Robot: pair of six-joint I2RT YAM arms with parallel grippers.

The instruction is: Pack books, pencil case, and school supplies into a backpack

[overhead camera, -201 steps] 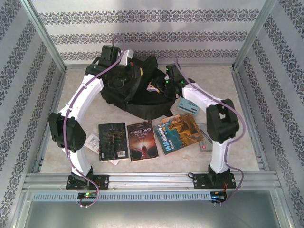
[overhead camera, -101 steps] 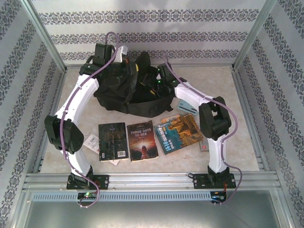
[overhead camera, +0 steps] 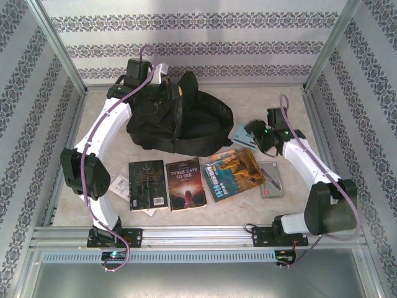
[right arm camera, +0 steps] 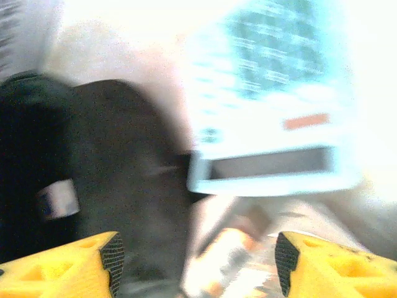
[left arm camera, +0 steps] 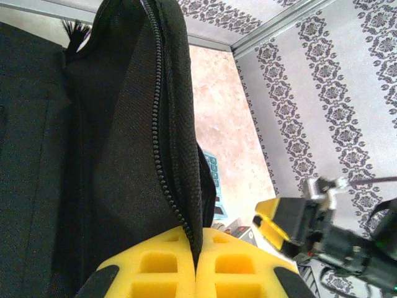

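The black backpack (overhead camera: 186,127) lies at the back of the table. My left gripper (overhead camera: 177,92) is shut on its zip edge (left arm camera: 186,186), holding that edge up; the yellow fingers (left arm camera: 155,267) meet on the fabric. My right gripper (overhead camera: 253,131) hovers open just over the light blue calculator (overhead camera: 242,135) to the right of the bag, nothing between its fingers (right arm camera: 102,261); that view is blurred. Three books lie in a row in front: black (overhead camera: 147,184), dark brown (overhead camera: 186,183), blue-and-orange (overhead camera: 236,172). A grey notebook (overhead camera: 271,180) lies to their right. The pencil case is out of view.
A small white item (overhead camera: 121,186) lies left of the black book. Patterned walls and a metal frame (overhead camera: 322,124) close in the table on three sides. Bare tabletop (overhead camera: 298,105) shows at the back right.
My right arm has drawn back from the backpack's opening to the right and now hangs over the light blue calculator. The bag has slumped flatter. The left gripper keeps its hold.
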